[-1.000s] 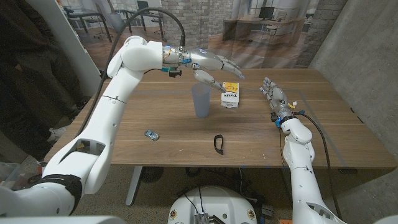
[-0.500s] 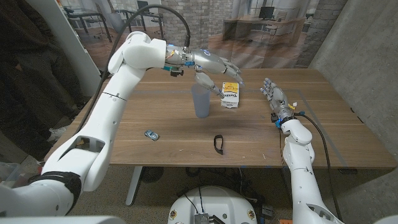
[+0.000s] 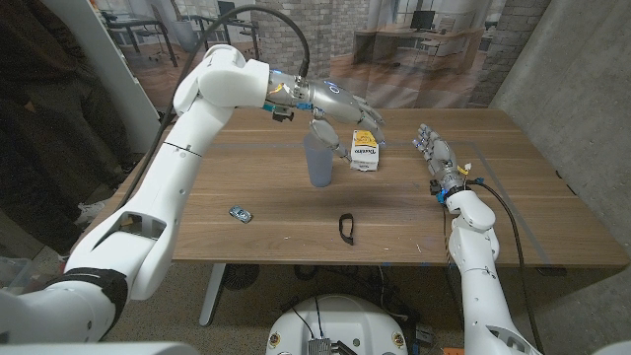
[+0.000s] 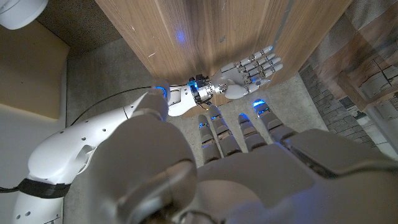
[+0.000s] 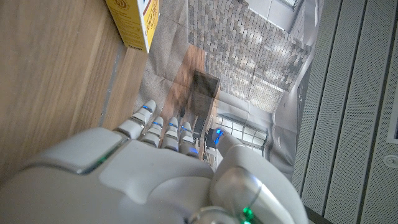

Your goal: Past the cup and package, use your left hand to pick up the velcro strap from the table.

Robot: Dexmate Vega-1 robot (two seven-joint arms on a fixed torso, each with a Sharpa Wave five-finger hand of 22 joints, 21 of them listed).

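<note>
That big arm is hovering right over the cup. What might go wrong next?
The left robot hand hangs open just above the translucent blue plastic cup and yellow-and-white package; lowering carelessly might topple either. The black velcro strap lies thin on the wooden table, so fingers may slip off.

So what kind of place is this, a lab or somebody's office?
Probably a robot test space inside an office or workshop: a wooden table carrying a cup, a yellow package and a velcro strap, with a cloth backdrop printed with brick walls and desks behind.
</note>
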